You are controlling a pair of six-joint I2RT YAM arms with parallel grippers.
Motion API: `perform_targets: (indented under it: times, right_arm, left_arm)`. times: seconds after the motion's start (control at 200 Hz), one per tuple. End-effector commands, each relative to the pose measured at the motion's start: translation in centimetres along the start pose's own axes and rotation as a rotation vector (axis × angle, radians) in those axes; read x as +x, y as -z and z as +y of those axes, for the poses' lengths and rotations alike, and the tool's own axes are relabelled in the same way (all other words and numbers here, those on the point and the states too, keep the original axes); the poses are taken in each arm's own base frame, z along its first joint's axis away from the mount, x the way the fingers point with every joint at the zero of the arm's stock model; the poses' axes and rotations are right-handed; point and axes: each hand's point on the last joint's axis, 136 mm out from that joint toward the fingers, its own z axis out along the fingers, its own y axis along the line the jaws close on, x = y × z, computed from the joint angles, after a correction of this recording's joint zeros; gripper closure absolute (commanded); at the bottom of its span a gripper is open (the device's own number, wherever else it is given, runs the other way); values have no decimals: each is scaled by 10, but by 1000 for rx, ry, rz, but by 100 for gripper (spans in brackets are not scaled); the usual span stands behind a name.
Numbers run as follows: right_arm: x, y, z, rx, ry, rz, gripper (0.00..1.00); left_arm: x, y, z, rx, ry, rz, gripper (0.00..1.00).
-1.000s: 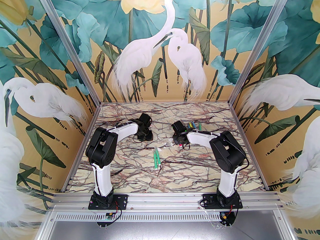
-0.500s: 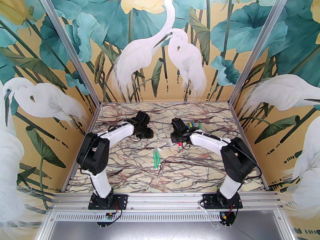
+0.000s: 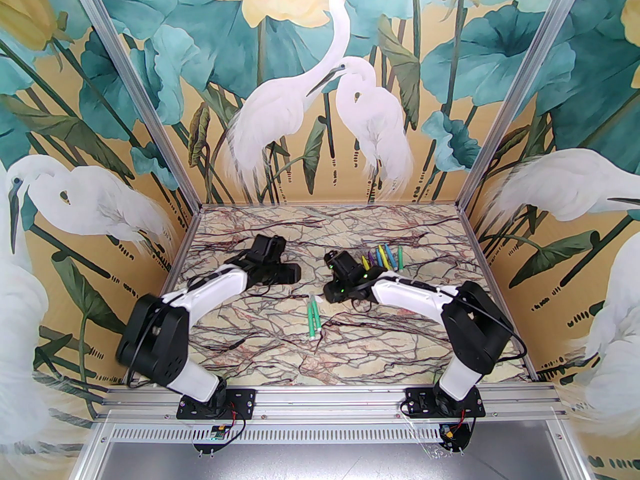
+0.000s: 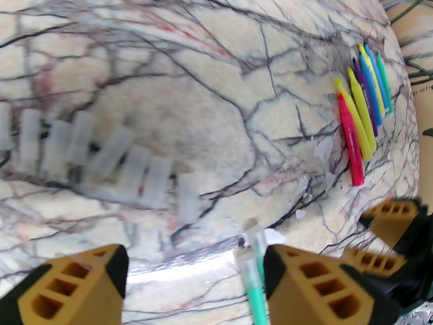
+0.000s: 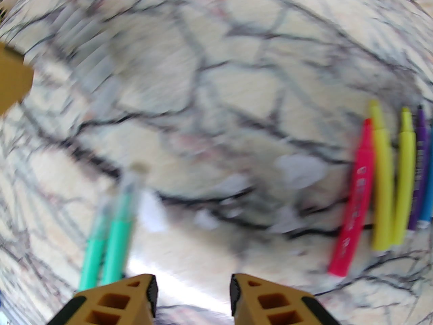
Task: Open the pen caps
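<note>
Hovering low and empty, the left gripper (image 4: 194,269) stands wide open and the right gripper (image 5: 192,295) narrowly parted, close to two slim green marker pens (image 3: 313,316) whose clear plastic caps (image 4: 257,244) seem, through blur, to be on. Beyond lie loose translucent caps (image 4: 133,169) in a row and, far right, bright uncapped pens (image 4: 362,113), so these two look like the last. Next, one gripper must pinch a green body, the other its cap.

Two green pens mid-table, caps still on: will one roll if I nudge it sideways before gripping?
Probably: the green pens look slim and round, lying on a glossy table, so a sideways nudge likely rolls one. They look stiff and light. Their clear caps look smooth, so a grip may slip.
</note>
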Motion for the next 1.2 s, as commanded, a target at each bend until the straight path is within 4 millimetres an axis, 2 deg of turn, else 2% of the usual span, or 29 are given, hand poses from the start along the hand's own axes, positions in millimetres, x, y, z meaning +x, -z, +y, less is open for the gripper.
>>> perform_targets:
  times: [0.0,0.16,0.585,0.775,1.0,1.195]
  right_arm:
    - [10,-7,14,-62,-22,23,57]
    - [18,-17,29,-97,9,62,57]
    - [35,-37,56,-119,77,161,56]
    - [38,-45,43,-19,75,189,57]
    - [40,-49,36,41,95,206,58]
    - [38,-53,27,113,110,222,67]
  left_arm:
    - [-14,12,1,47,28,-100,25]
    - [-15,24,12,53,59,-182,19]
    - [-12,31,30,29,75,-212,19]
    - [-9,29,32,27,73,-207,18]
    - [-7,27,33,30,66,-207,18]
    - [-6,25,34,31,66,-202,18]
